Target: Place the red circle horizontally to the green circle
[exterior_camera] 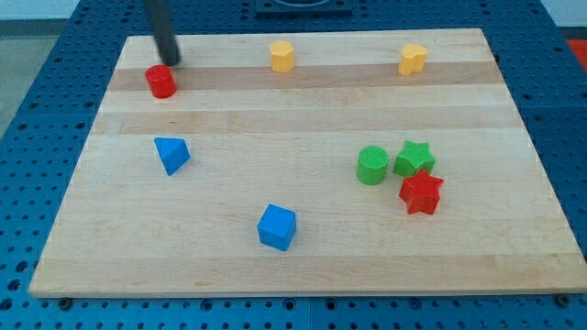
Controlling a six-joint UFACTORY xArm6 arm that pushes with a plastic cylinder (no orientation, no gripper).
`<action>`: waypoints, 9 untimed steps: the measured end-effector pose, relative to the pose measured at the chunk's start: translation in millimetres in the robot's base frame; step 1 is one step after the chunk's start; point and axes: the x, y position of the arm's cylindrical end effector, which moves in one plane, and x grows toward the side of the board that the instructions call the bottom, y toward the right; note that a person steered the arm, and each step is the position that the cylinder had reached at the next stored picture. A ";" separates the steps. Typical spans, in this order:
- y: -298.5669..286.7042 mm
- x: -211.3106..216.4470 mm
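Note:
The red circle sits near the board's top left corner. The green circle stands at the right of the middle, far from the red circle and lower in the view. My tip is just above and slightly right of the red circle, very close to it or touching its top edge. The dark rod rises from the tip out of the view's top.
A green star touches the green circle's right side, and a red star lies just below it. A blue triangle is at the left, a blue cube at the bottom middle. Two yellow blocks sit along the top of the wooden board.

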 end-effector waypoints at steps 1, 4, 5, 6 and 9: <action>-35.1 2.4; 32.9 66.1; 68.5 70.7; 102.7 75.7; 145.8 142.3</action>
